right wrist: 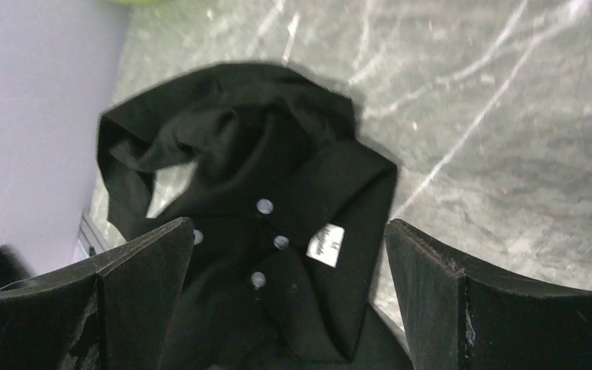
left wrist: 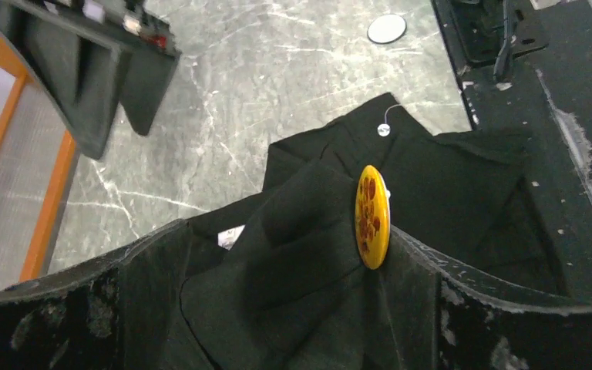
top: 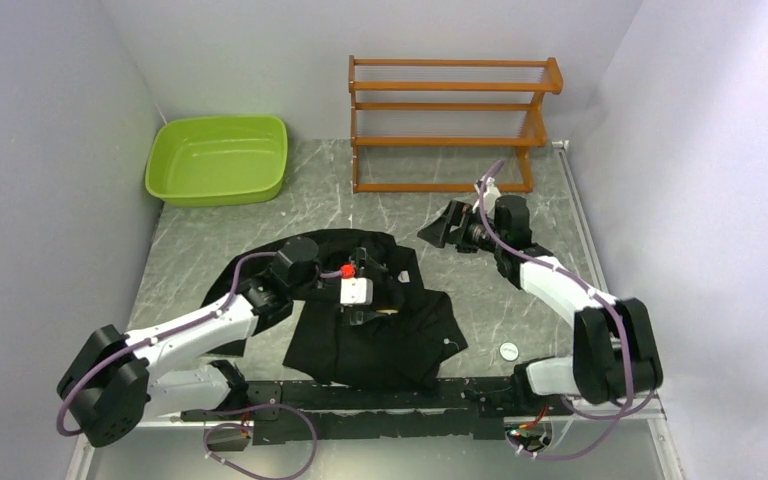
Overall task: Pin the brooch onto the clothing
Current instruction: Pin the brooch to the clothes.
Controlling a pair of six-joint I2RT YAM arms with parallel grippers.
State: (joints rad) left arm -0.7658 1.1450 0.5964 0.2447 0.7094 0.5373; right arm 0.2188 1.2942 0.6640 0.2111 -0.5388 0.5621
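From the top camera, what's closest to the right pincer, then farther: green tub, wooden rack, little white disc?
1. The wooden rack, just behind the right pincer, at the back.
2. The little white disc, nearer the front edge.
3. The green tub, back left corner.

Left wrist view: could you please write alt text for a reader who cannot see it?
A round orange-yellow brooch, seen at an angle, sits on bunched black clothing inside the open left gripper. A grey marble table lies beyond.
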